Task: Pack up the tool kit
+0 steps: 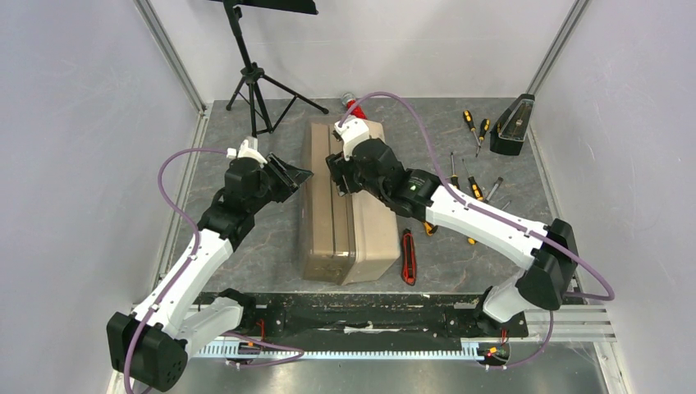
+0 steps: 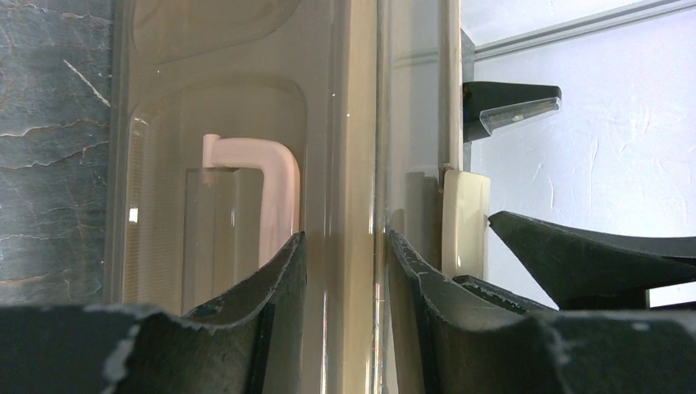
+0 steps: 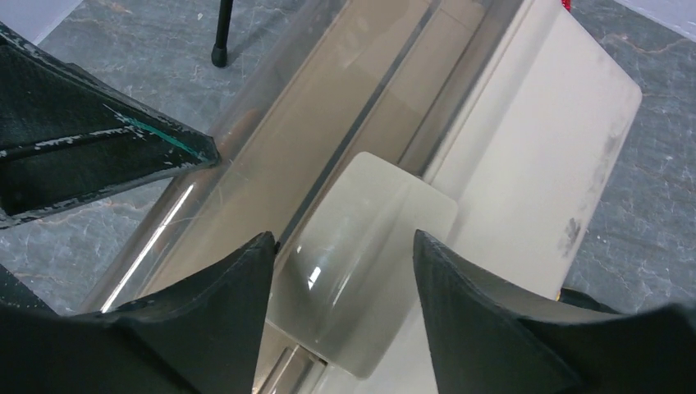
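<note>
Toolbox point(image 1: 328, 238): from above, its middle lay under the right arm point(image 1: 484, 217); both wrist views cut it off at their edges.
Left gripper point(image 2: 345, 246): the fingers stood either side of a toolbox ridge, but whether they pressed it was unclear; their bases ran off the bottom edge.
Right gripper point(image 3: 345, 246): from above, its fingers showed over the toolbox.
Red cylinder point(image 1: 354, 105): only one end showed, behind the toolbox and the right arm.
Orange tool point(image 1: 429, 227): mostly under the right arm; its kind was not clear.
Screwdrivers point(image 1: 474, 189): some were partly covered by the right arm, and their tips were too small to make out.
Stand point(image 1: 253, 78): its top shelf was cut by the upper edge.
</note>
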Robot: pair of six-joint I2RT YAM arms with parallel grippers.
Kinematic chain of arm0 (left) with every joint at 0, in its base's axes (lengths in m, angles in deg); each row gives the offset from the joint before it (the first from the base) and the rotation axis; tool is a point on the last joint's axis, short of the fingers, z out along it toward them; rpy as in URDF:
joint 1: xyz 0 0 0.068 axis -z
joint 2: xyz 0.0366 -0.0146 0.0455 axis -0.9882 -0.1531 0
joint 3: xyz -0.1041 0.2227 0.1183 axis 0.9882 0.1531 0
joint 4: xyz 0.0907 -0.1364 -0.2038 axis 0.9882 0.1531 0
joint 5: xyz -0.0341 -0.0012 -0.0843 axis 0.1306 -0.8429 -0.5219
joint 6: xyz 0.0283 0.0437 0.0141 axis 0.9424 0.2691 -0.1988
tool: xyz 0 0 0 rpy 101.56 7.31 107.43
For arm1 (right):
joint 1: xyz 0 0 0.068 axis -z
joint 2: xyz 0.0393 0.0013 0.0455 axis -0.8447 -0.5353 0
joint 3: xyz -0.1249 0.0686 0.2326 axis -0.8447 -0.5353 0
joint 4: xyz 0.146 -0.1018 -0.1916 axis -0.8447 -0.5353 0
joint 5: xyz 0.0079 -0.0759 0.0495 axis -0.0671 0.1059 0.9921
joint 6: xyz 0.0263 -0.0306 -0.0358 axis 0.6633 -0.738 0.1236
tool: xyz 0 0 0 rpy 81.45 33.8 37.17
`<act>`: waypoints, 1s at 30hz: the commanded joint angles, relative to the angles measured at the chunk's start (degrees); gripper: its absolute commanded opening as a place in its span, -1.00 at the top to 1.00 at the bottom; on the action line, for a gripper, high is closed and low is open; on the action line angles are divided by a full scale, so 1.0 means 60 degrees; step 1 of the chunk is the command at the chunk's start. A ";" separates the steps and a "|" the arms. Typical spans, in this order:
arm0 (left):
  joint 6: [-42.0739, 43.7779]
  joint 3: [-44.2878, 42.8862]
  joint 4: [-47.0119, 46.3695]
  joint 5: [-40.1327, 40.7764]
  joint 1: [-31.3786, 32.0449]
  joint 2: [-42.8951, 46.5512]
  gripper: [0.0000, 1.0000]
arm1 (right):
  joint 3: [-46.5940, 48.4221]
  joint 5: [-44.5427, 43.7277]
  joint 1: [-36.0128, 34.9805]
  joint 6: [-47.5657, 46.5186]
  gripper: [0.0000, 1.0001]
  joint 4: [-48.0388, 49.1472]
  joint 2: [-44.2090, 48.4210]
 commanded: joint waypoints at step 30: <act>0.0167 -0.0229 0.0227 -0.0216 0.0512 -0.0168 0.53 | 0.1797 -0.1176 -0.0428 -0.0233 -0.67 -0.2023 -0.0340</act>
